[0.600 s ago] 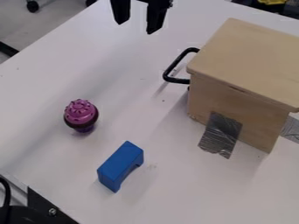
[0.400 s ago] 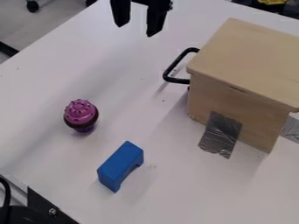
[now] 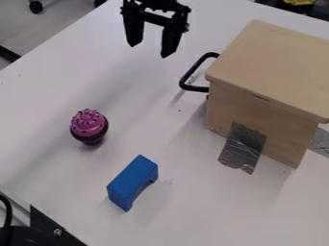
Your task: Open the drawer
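Wooden drawer box (image 3: 276, 67), right side of frame, black handle (image 3: 191, 72) on its left, interior hidden; black gripper (image 3: 149, 51), top, left of centre, fingers parted, unloaded. White table (image 3: 212, 206): toy cupcake (image 3: 89, 124), left; blue block (image 3: 132, 182), lower left of centre; grey tape (image 3: 243, 146) at the box's foot. Room: caster wheel (image 3: 35, 6), upper left.

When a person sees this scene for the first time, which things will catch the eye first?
Most likely the pale wooden box at the right, the largest object, with a black handle standing out from its left side. Next, the pink and purple toy cupcake at the left and the blue block at lower centre glow against the white table. The black gripper hangs open near the top.
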`<act>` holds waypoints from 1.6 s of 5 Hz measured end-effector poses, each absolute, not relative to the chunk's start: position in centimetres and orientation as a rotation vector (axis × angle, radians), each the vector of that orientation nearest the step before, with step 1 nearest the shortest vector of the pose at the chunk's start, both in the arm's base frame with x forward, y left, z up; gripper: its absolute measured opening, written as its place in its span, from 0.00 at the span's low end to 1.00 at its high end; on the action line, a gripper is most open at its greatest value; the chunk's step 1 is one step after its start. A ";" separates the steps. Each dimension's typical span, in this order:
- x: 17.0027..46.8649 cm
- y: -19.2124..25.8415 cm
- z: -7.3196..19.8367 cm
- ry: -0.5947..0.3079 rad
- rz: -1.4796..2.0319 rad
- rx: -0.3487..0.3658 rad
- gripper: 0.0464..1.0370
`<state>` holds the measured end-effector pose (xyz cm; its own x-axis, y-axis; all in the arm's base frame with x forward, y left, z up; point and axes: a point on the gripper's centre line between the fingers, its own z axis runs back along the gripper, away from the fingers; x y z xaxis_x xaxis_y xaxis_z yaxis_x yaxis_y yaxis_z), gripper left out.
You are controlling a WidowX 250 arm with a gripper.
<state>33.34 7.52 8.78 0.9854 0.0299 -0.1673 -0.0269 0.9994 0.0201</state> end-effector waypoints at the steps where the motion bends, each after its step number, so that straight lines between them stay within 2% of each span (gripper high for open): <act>1: 34.0 7.5 8.7 0.173 0.048 0.010 0.96; 3: 34.3 6.2 5.8 0.238 0.075 -0.015 0.96; 8: 33.3 5.2 4.3 0.260 0.154 -0.040 0.96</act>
<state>33.25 5.17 4.28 0.9546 0.1467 -0.2591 -0.1571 0.9874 -0.0199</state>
